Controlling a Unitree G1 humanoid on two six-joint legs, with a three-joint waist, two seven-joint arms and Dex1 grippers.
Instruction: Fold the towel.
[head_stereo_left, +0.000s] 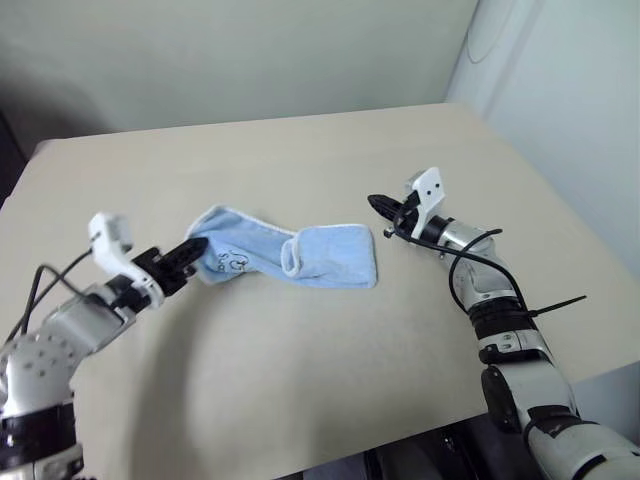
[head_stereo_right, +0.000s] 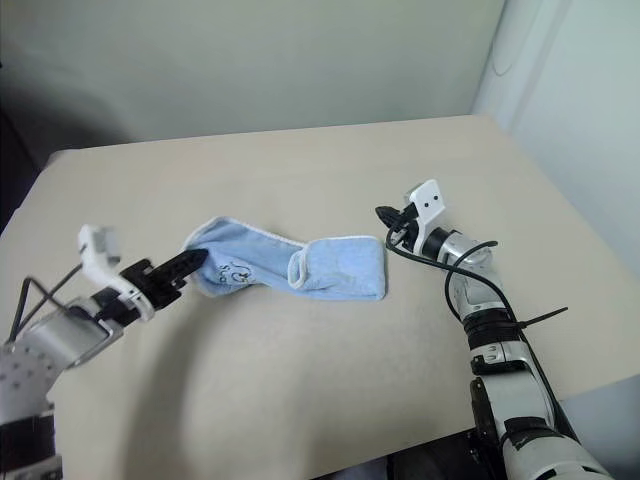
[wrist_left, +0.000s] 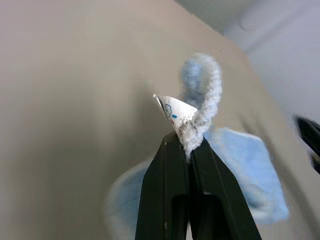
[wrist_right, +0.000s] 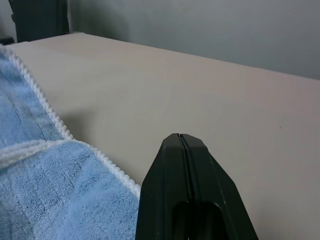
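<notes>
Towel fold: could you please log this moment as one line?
left pincer: shut on towel corner, lifted | right pincer: shut, empty, beside towel | towel: rest on table

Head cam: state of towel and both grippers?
towel: partly folded, rumpled, one end lifted off the table, other end lying flat.
left gripper: jaws shut on the towel edge by its label.
right gripper: jaws shut, holding nothing, beside the towel, apart from it.

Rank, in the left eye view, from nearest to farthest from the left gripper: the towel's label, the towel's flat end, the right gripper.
1. Label: on the lifted end of the towel, beside the left gripper.
2. Flat end: lying mid-table.
3. Right gripper: shut and empty, past the flat end.
</notes>
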